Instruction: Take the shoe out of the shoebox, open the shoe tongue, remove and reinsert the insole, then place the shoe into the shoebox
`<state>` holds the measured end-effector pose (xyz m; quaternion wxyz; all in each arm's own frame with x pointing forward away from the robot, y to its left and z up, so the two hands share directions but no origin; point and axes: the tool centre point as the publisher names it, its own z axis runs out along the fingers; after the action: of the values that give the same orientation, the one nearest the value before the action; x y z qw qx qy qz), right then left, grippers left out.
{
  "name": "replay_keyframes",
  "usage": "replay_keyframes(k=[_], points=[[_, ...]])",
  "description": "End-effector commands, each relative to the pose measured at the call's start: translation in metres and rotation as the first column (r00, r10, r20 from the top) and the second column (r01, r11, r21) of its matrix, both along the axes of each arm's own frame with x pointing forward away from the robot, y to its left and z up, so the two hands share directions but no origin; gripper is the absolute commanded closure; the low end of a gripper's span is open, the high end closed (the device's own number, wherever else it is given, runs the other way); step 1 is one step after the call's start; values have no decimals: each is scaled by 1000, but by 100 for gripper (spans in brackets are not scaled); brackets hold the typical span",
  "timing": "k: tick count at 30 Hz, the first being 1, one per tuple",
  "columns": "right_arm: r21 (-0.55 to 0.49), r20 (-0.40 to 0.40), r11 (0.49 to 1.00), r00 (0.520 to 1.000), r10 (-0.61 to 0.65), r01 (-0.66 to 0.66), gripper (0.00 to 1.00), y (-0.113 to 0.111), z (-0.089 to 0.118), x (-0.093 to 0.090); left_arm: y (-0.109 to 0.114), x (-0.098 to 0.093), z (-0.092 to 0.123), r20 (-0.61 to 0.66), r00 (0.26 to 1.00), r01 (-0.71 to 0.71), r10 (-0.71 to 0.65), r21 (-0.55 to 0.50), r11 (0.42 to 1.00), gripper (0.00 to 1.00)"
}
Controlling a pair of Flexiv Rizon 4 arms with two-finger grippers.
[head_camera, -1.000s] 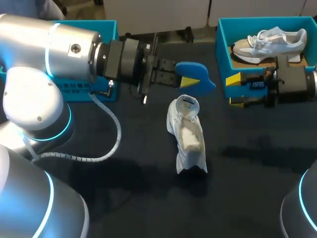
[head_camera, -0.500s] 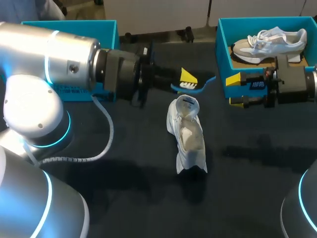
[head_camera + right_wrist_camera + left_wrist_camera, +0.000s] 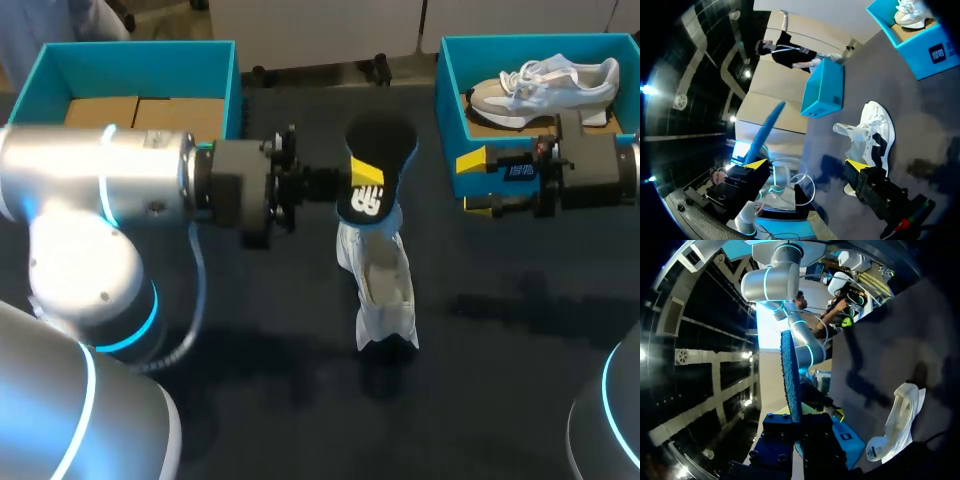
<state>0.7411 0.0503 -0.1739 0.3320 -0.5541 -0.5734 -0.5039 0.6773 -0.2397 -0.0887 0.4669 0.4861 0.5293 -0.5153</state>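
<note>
A white shoe (image 3: 381, 282) (image 3: 897, 421) (image 3: 871, 134) lies on the dark table, its tongue pulled open; it also shows beside my left gripper and ahead of my right gripper. My left gripper (image 3: 362, 186) is shut on the insole (image 3: 379, 148), which hangs just above the shoe's toe end with its black top side facing up. In the left wrist view the insole (image 3: 789, 375) stands edge-on, blue, between the fingers of the left gripper (image 3: 796, 422). My right gripper (image 3: 476, 184) rests open and empty in front of the right shoebox (image 3: 449, 105). Beyond that gripper (image 3: 805, 165) the insole (image 3: 766, 129) shows as a blue strip.
The teal right shoebox holds a second, grey-and-white shoe (image 3: 545, 83). Another teal box (image 3: 225, 68) lined with cardboard stands at the back left, partly behind my left arm. Dark tabletop (image 3: 500, 380) lies bare in front of the shoe.
My left arm has turned the insole over, from blue side up to black top side up, and carried it closer to the shoe's toe. The right arm and the shoe have stayed put.
</note>
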Motion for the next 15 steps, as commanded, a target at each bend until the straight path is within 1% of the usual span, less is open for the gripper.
replay_keyframes(k=[1, 5, 8, 9, 15], points=[[-2, 0, 1000, 1000, -3, 3, 0, 1, 0, 0, -1, -8, -15, 2, 999, -39, 39, -87, 995, 100], [4, -2, 1000, 1000, -6, 6, 0, 2, 1, -1, 1, -9, -27, 27, 999, -40, 43, -78, 996, 100], [20, -14, 1000, 1000, -1, 1, 0, 4, 3, -2, 2, -8, -36, 88, 994, -57, 63, -73, 996, 100], [24, -17, 1000, 1000, 2, -2, 0, 6, 4, -2, 2, -8, -39, 116, 991, -55, 63, -67, 996, 100], [51, -46, 999, 999, 18, -16, 0, 20, 8, -4, 2, -4, -49, 145, 987, -59, 66, -52, 997, 100]])
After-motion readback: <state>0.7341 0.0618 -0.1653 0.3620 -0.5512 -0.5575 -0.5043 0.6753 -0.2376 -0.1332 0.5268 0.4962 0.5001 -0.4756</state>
